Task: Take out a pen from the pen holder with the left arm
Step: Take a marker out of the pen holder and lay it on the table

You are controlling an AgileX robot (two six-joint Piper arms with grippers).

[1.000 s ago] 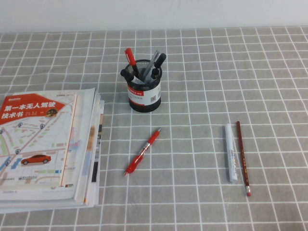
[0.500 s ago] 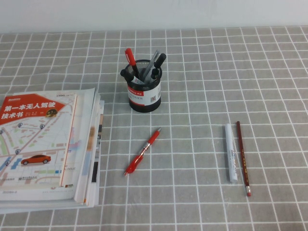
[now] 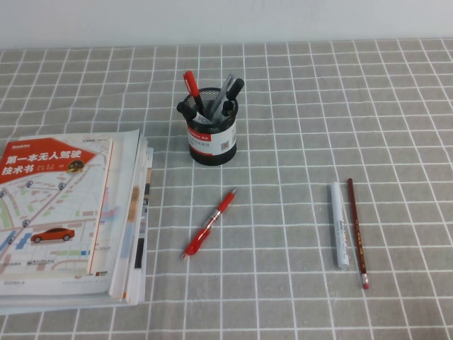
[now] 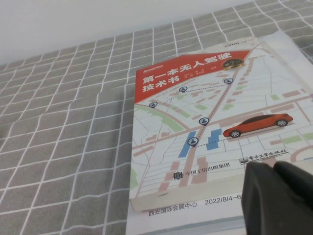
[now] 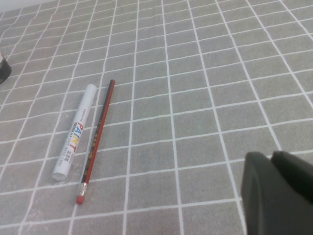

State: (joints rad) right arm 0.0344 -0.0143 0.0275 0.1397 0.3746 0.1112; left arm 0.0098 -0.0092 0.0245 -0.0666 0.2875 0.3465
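Left gripper [image 4: 273, 169] over book [image 4: 195, 122], right gripper [image 5: 272, 157] near pencil [image 5: 98, 132], wrist-views only.

The cloth [image 3: 318, 106] lies open on both flanks of the holder [image 3: 212, 142] and behind it. Only the pens [image 3: 228, 91] leaning out of the holder crowd its top. To the holder's front-left, a stack of books [image 3: 67, 212] fills that corner, and the left gripper [image 4: 273, 169], fingers together, hangs by it. A red pen [image 3: 209, 224] lies just in front of the holder. A marker [image 3: 340, 224] and a pencil [image 3: 357, 230] lie side by side to the holder's front-right, near the closed right gripper [image 5: 271, 156].
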